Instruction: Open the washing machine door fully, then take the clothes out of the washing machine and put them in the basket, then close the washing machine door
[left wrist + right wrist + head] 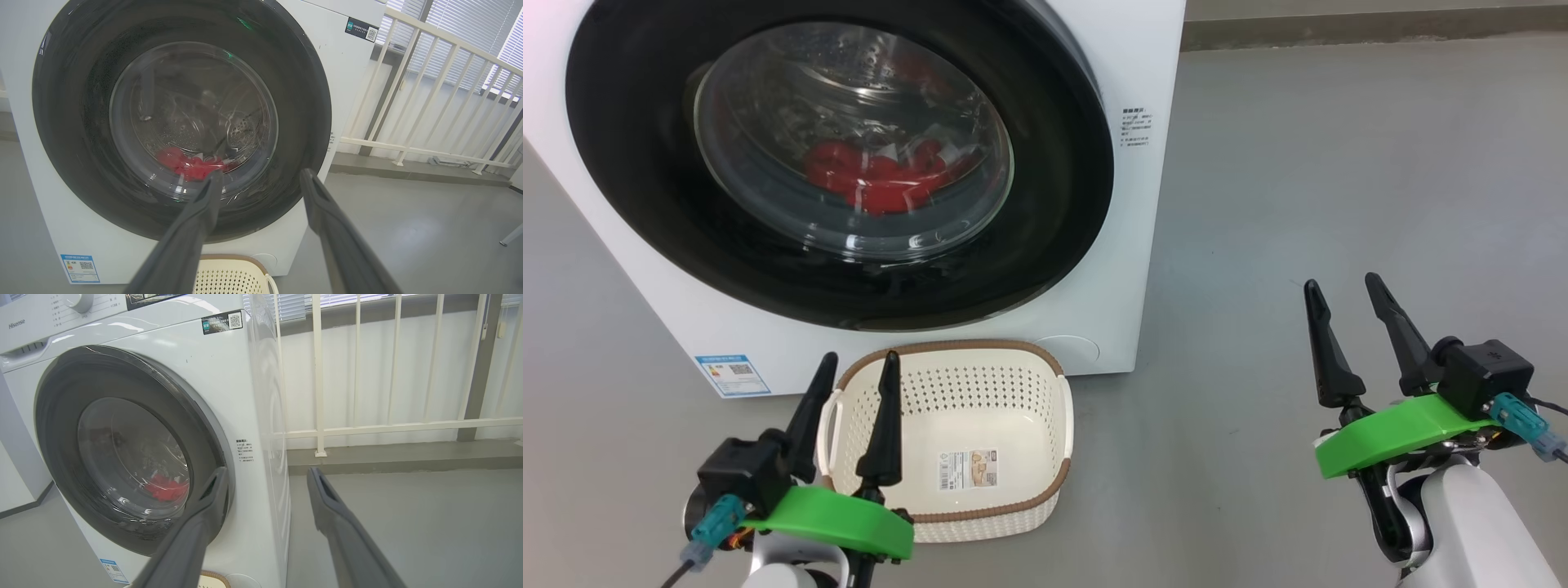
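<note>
Grey smooth floor [1339, 163], with a white railing [318, 375] behind. At left stands the washer [1152, 245]. Its door [637, 163] lies shut and flush against the front. Through the glass the clothes [882, 184] show as a red heap low in the drum.

The door is judged rigid, glossy and probably slippery. No handle can be made out, so its outer rim seems the likeliest hold. The clothes are judged soft, light and limp. A pinch on a raised fold at the top of the heap should lift them, though loose ends may trail and catch on the opening.

The left tool [860, 359] hovers over the near left edge of the basket [964, 392], fingers apart and holding nothing. The basket sits empty on the floor, just before the washer. It is judged light and liable to slide if nudged.

The right tool [1341, 282] hangs over bare floor, well right of the washer, fingers likewise apart and empty.
</note>
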